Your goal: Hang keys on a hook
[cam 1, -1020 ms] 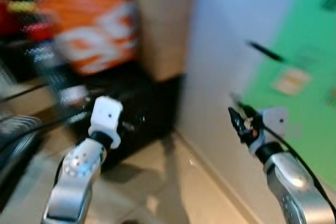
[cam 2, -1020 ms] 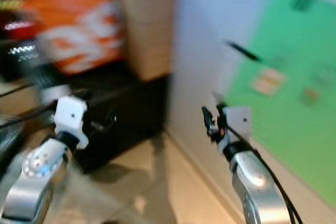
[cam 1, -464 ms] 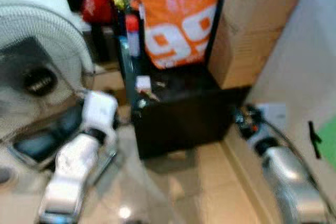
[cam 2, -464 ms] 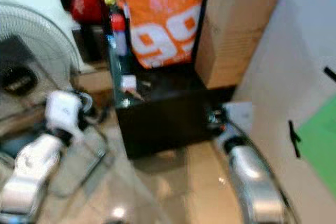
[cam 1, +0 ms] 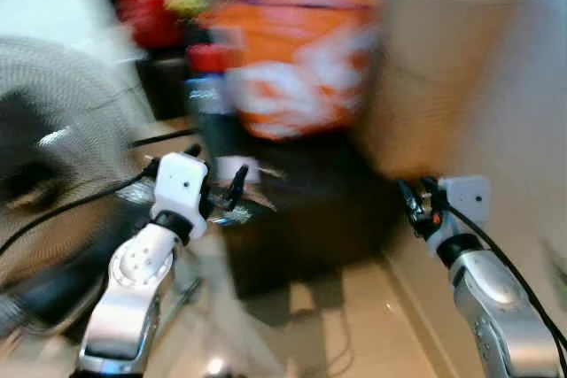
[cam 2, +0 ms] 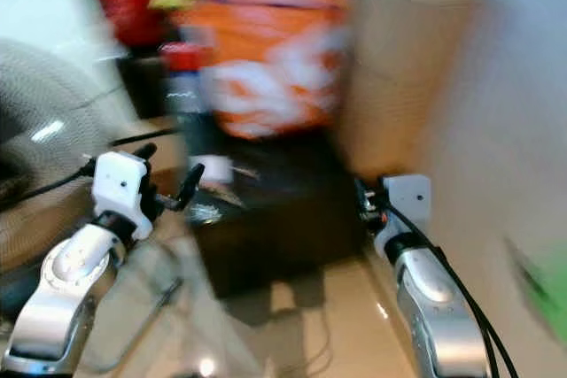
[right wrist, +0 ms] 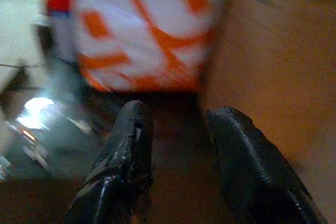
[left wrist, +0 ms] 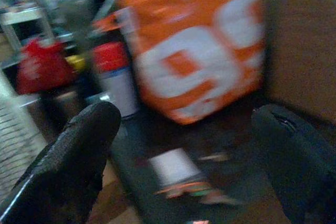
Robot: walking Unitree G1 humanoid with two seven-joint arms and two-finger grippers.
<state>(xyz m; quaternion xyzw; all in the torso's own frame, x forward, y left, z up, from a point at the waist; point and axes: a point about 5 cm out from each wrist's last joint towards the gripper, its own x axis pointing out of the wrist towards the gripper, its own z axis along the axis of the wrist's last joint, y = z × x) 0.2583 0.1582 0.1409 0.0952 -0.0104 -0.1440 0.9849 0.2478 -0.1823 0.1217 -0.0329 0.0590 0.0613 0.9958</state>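
Silver arms raised forward, left hand [left wrist: 184, 145] spread wide, right hand [right wrist: 178, 145] parted, both empty, orange bag [cam 1: 301, 59] ahead

You had a low black cabinet [cam 1: 301, 236] standing on the tan tile floor [cam 1: 354, 325]. On its top sat an orange & white bag [cam 1: 301, 59], w/ a tall cardboard box [cam 1: 434, 68] just beside it. Small white item [left wrist: 170, 166] lay nr the front edge, blurred, can't tell what.
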